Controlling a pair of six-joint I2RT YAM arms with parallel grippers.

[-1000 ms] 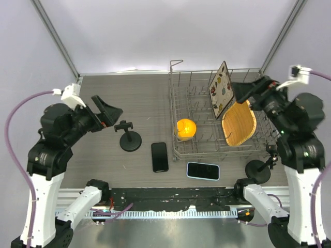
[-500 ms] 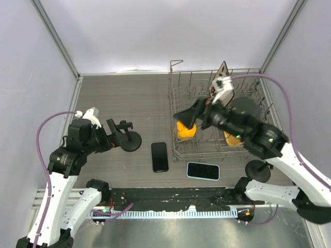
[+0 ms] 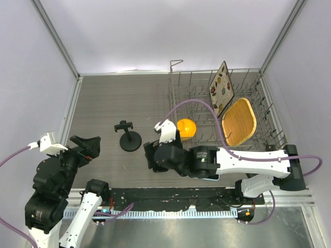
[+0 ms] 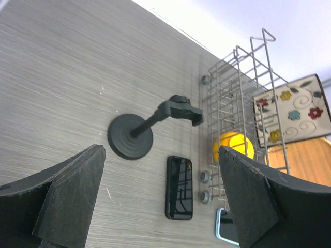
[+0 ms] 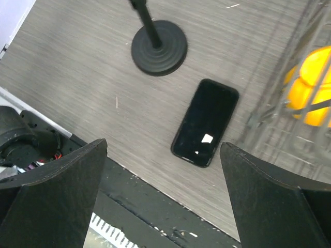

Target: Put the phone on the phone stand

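Right gripper (image 5: 163, 149) jaws spread wide, empty, over grey wood-grain table (image 5: 77, 77). Black slab phone (image 5: 205, 123) flat on table just ahead, between fingers. Black round-base phone stand (image 5: 158, 46) beyond phone, apart. Left gripper (image 4: 161, 152) spread wide, empty; stand ahead of it.

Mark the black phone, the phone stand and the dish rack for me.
black phone (image 5: 205, 123): right wrist view, middle of its screen.
phone stand (image 4: 130, 136): left wrist view, on its round base.
dish rack (image 3: 196, 103): top view, bare wire floor of its left half.
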